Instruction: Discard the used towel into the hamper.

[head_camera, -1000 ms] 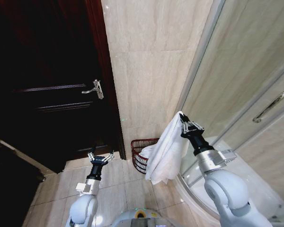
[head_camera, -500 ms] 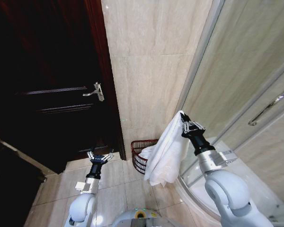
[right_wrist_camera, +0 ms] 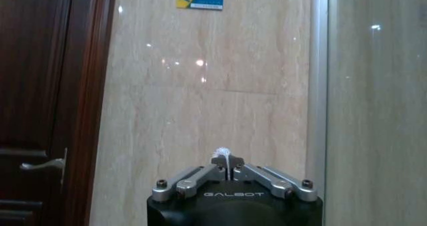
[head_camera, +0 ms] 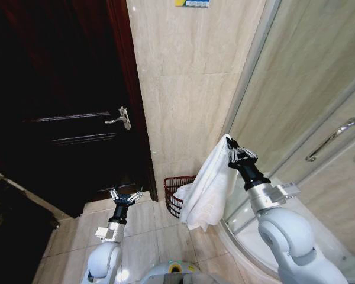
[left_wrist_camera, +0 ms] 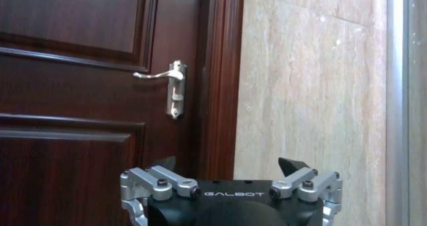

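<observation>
A white towel (head_camera: 208,189) hangs in long folds from my right gripper (head_camera: 232,149), which is shut on its top edge; a tuft of the towel (right_wrist_camera: 222,152) pokes out between the closed fingertips of the right gripper (right_wrist_camera: 227,164) in the right wrist view. The hamper (head_camera: 176,190), a dark red open-weave basket, stands on the floor against the marble wall, below and behind the hanging towel, which covers its right side. My left gripper (head_camera: 125,196) is held low over the floor tiles left of the hamper, open and empty, with the left gripper (left_wrist_camera: 227,163) facing the door.
A dark wooden door (head_camera: 65,112) with a silver lever handle (head_camera: 119,118) fills the left. A beige marble wall (head_camera: 189,89) is straight ahead. A glass shower enclosure (head_camera: 307,106) with a metal bar handle (head_camera: 332,138) and curved base is on the right.
The whole view has shifted slightly downward as the camera moved. My right gripper with the towel has edged a little right and up; the left arm holds its pose.
</observation>
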Available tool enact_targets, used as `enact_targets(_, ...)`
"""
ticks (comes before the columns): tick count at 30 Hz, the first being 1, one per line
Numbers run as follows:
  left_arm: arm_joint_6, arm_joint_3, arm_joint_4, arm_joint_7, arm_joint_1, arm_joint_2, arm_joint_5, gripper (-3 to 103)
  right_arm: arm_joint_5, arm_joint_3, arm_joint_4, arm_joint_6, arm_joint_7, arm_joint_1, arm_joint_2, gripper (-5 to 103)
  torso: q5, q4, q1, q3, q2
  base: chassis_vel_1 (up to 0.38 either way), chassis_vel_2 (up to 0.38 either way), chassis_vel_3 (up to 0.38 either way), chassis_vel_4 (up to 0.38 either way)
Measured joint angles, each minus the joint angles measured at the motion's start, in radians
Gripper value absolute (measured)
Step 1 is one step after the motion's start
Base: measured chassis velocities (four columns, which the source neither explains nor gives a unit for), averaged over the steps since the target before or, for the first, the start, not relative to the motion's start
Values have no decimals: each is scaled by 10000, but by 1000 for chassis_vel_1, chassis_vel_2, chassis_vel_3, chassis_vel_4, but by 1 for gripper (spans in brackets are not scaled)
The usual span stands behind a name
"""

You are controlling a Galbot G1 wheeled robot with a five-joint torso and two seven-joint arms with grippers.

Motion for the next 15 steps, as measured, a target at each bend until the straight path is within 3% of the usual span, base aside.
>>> enact_targets(15, -71, -78, 71, -81, 160, -590, 506, 100, 1496, -1, 3, -418, 642, 1489, -1390, 1, 0, 0, 367, 420, 789, 0, 0, 0, 0)
